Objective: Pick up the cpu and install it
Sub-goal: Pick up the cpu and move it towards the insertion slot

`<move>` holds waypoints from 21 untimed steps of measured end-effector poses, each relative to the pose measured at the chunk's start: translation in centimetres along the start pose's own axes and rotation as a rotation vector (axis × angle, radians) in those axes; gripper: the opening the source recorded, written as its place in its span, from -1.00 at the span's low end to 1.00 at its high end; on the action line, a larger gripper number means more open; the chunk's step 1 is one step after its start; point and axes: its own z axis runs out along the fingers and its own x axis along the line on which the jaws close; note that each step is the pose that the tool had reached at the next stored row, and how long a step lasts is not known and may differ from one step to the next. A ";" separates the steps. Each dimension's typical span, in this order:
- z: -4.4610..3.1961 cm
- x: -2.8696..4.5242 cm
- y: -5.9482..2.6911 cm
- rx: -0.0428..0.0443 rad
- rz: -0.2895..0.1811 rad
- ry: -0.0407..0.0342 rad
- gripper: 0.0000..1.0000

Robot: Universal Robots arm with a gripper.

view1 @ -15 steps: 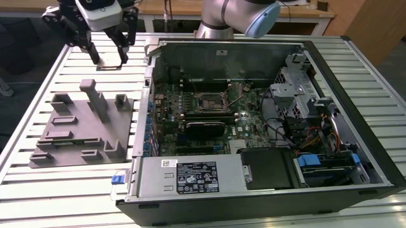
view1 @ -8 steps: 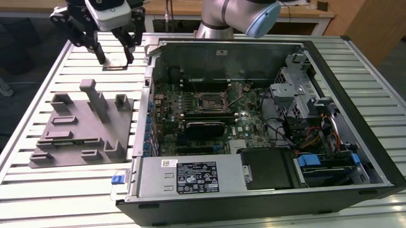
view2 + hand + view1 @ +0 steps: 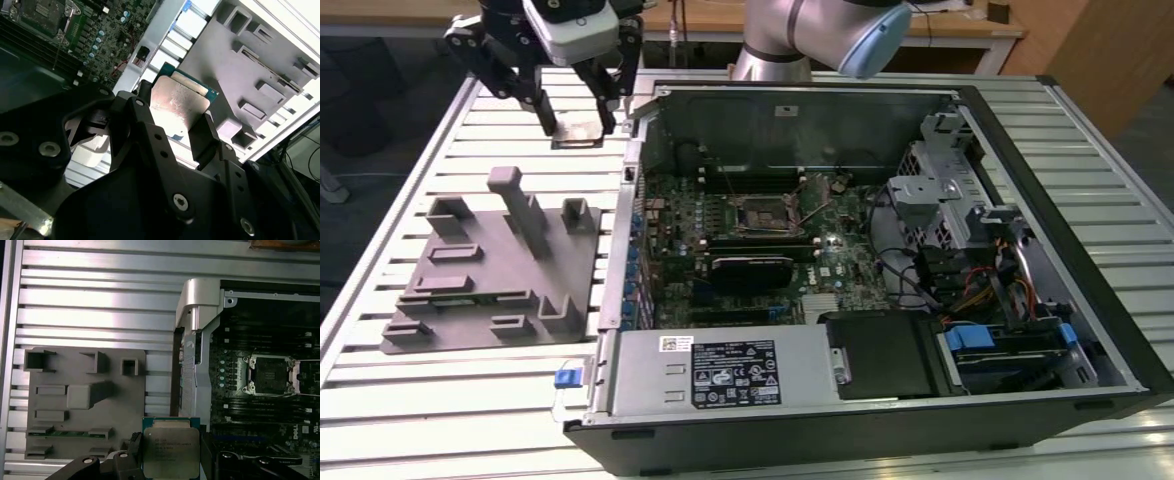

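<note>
My gripper (image 3: 578, 124) hangs over the slatted table at the exterior view's far left, just outside the open computer case, and is shut on the cpu (image 3: 582, 131). In both wrist views the cpu (image 3: 170, 444) (image 3: 181, 98) is a flat silvery square with a thin green rim, clamped by its edges between my black fingers (image 3: 132, 450). The cpu is in the air, above the table slats beside the case wall. On the motherboard the black socket frame (image 3: 761, 214) (image 3: 270, 374) stands open, with its metal lever raised to one side.
A grey fixture (image 3: 491, 270) (image 3: 85, 405) with upright posts and slots lies on the table (image 3: 480, 390) left of the case. The case wall (image 3: 635, 150) rises between my gripper and the motherboard. Memory sticks, cables and a drive cage crowd the case interior.
</note>
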 end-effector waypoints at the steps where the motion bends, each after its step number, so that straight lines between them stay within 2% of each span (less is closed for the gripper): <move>1: 0.00 -0.13 0.00 0.0000 0.000 0.0001 0.08; 12: 0.07 -1.44 -0.03 0.0000 0.000 0.0000 0.08; 21: 0.13 -2.99 -0.08 0.0000 0.000 0.0000 0.08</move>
